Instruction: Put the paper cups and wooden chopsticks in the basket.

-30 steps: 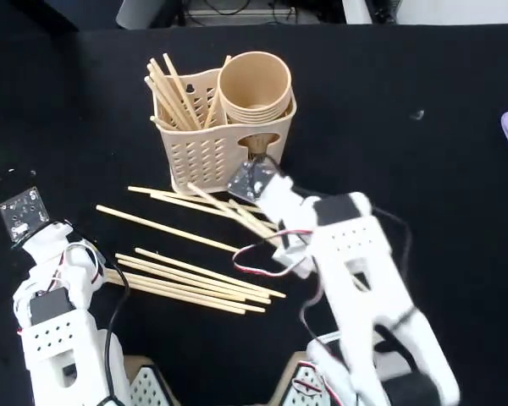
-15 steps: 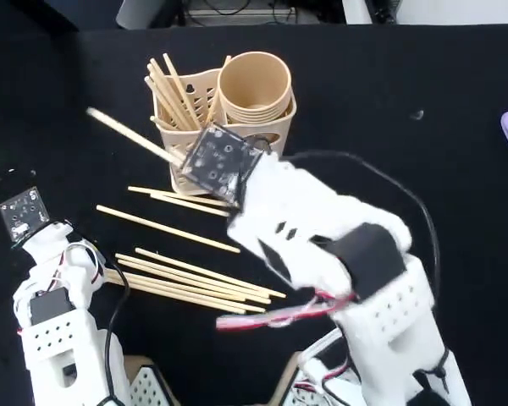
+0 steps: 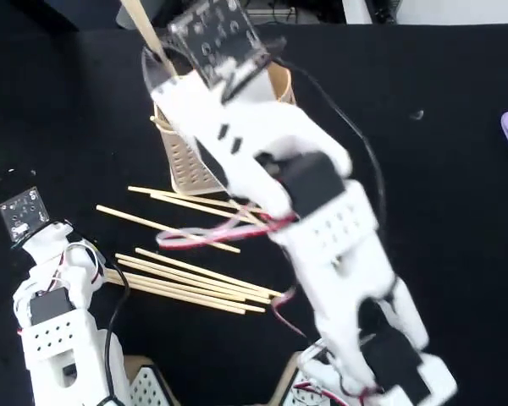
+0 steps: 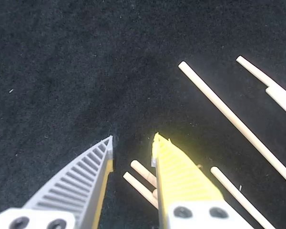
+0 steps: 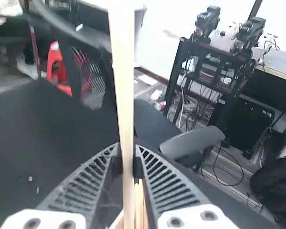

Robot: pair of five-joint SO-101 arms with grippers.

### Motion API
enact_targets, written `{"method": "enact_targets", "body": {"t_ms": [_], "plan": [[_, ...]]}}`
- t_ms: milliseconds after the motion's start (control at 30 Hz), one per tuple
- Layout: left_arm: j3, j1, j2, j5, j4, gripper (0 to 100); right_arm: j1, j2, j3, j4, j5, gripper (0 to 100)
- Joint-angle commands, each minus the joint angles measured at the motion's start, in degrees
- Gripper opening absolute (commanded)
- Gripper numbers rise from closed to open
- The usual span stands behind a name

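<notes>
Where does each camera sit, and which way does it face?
High view: fixed overhead, looking down on table, basket, loose chopsticks, left arm, right arm.
Left wrist view: on left arm, facing down at table past open left gripper.
Right wrist view: on right arm, facing the room; right gripper clamps held chopstick.
Shared: high view shows held chopstick.

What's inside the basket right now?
The right arm covers most of the basket. A paper cup's edge shows beside the arm; the rest of its contents is hidden.
</notes>
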Motion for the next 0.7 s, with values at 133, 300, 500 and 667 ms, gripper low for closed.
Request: {"method": "enact_targets", "body": {"t_ms": [133, 300, 500, 667], "plan": [[-0.4, 0.7, -0.5, 0.4, -0.5, 15, 1.8, 10.1, -4.0, -11.8, -1.1, 1.1], [-0.4, 0.7, -0.5, 0.4, -0.5, 15, 5.6, 14.2, 0.7, -12.0, -1.1, 1.1], [-0.4, 0.7, -0.5, 0.4, -0.5, 15, 5.6, 10.9, 13.1, -18.4, -1.1, 1.1], [-0.4, 0.7, -0.5, 0.4, -0.5, 15, 5.9, 5.1, 25.7, -27.1, -1.0, 1.2]]}}
